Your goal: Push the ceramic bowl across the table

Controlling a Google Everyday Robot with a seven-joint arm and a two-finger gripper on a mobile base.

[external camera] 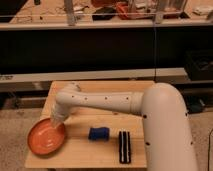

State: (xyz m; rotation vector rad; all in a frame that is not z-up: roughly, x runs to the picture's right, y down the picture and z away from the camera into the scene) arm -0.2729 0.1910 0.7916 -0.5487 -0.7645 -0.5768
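Observation:
The orange ceramic bowl lies at the front left corner of the light wooden slatted table, with its left rim out past the table's edge. My white arm reaches from the right across the table and bends down to it. The gripper is shut and rests at the bowl's far right rim, touching it, with a thin clear plastic item held in it.
A small blue object lies on the table just right of the bowl. A flat black item lies near the front edge. Behind the table runs a long grey shelf with dark panels and cluttered bins on top.

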